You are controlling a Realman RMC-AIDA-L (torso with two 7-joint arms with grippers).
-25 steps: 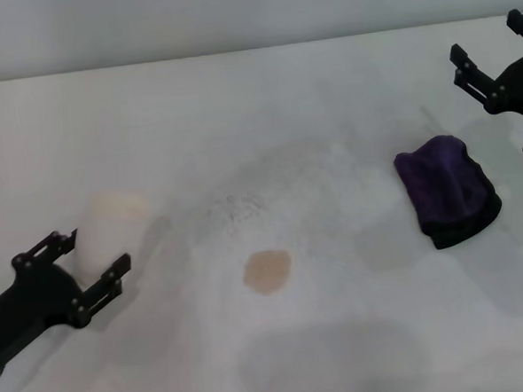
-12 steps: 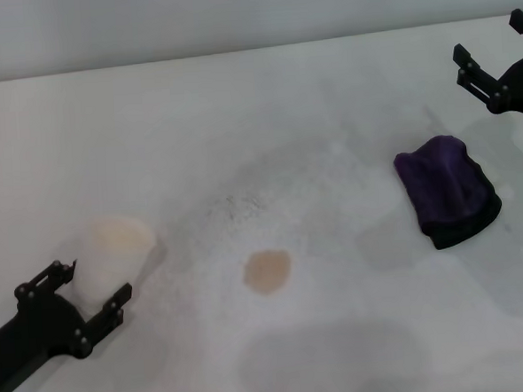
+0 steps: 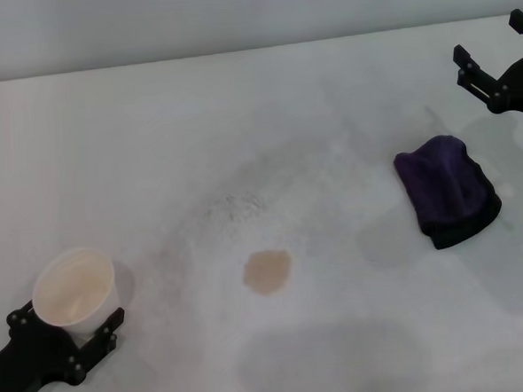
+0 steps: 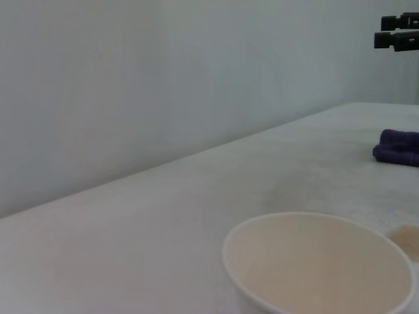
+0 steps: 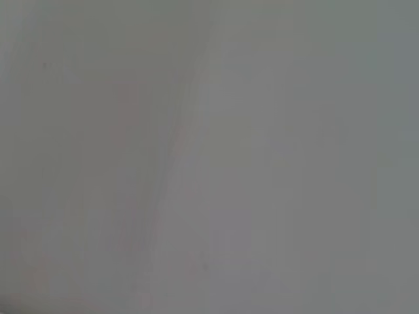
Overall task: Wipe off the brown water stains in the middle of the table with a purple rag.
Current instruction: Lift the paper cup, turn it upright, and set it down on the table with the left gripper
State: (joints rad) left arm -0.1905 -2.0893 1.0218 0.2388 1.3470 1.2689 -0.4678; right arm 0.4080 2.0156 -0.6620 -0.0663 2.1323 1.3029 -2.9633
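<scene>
Purple rag [image 3: 447,190] lies untouched at right; the right gripper [image 3: 493,62], jaws apart at the upper right, could miss it. The left gripper [image 3: 64,337], lower left, clasps a white cup [image 3: 74,286] that might tip.

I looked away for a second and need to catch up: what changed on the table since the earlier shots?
The left gripper pulled back toward the robot with the white cup, which now shows its open top. The stain, the rag and the right gripper, above and beyond the rag, stayed put.
</scene>
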